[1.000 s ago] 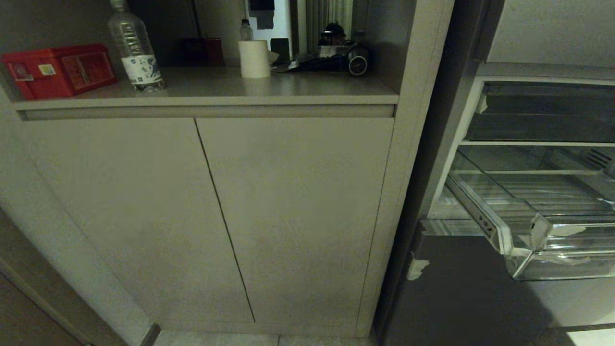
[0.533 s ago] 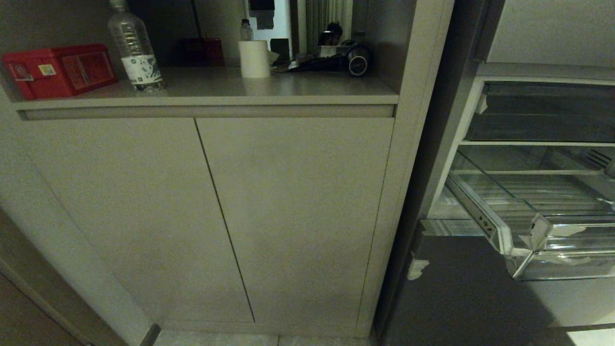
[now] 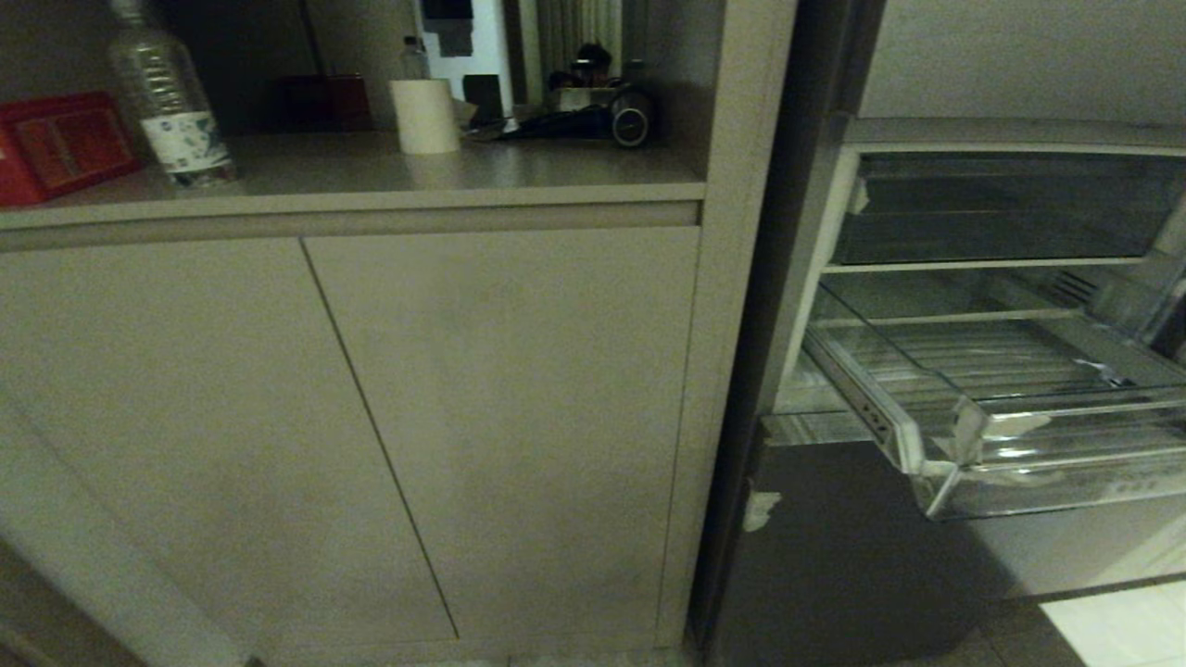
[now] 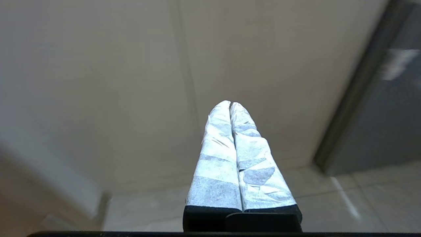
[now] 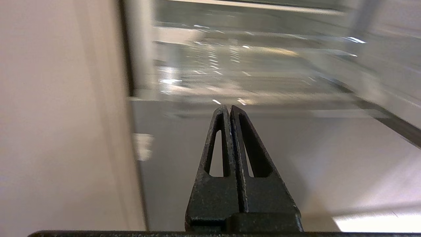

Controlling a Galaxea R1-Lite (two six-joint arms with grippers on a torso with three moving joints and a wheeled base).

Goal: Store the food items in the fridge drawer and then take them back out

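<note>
The fridge drawer (image 3: 1038,463), clear plastic with a ribbed floor and white tape scraps on its front lip, stands pulled out of the open fridge at the right of the head view. It also fills the far part of the right wrist view as a blurred fridge drawer (image 5: 236,65). I see no food items in any view. My right gripper (image 5: 229,107) is shut and empty, pointing toward the drawer's front from below. My left gripper (image 4: 230,102), wrapped in white tape, is shut and empty, facing the cabinet doors low near the floor. Neither arm shows in the head view.
A grey cabinet (image 3: 500,417) with two doors fills the left and centre. On its counter stand a clear water bottle (image 3: 167,111), a red box (image 3: 56,144), a white roll (image 3: 424,116) and dark clutter (image 3: 593,116). A darker drawer (image 3: 1001,208) sits above the clear one.
The whole head view has shifted left, so the camera has turned toward the fridge and more of the drawer shows. Nothing in the scene itself has moved.
</note>
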